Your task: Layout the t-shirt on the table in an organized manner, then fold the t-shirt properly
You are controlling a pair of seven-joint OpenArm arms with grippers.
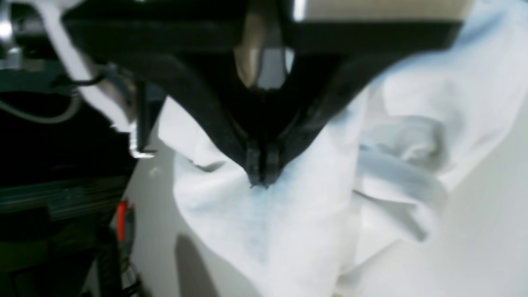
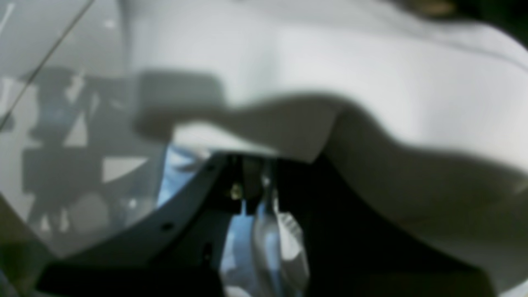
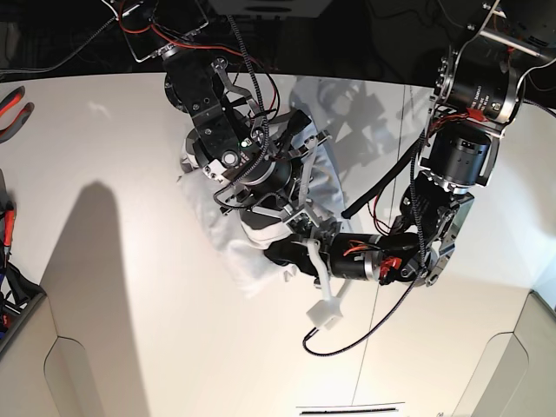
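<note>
The white t-shirt (image 3: 249,271) lies bunched and wrinkled near the middle of the table (image 3: 130,304), with both arms meeting over it. In the left wrist view my left gripper (image 1: 262,178) has its black fingers pressed together, shut on a pinch of the t-shirt (image 1: 297,231), which hangs in folds around and below the tips. In the base view this left gripper (image 3: 276,252) reaches in from the right. My right gripper (image 2: 251,171) has its fingers converged, and the t-shirt (image 2: 371,74) drapes over the tips, hiding them. Much of the garment is hidden under the arms.
Red-handled pliers (image 3: 12,109) lie at the table's far left edge. A thin dark seam line (image 3: 375,347) runs across the tabletop right of the shirt. A white camera bracket with a cable (image 3: 326,314) sticks out below the arms. Dark equipment with an orange part (image 1: 121,214) sits past the table edge.
</note>
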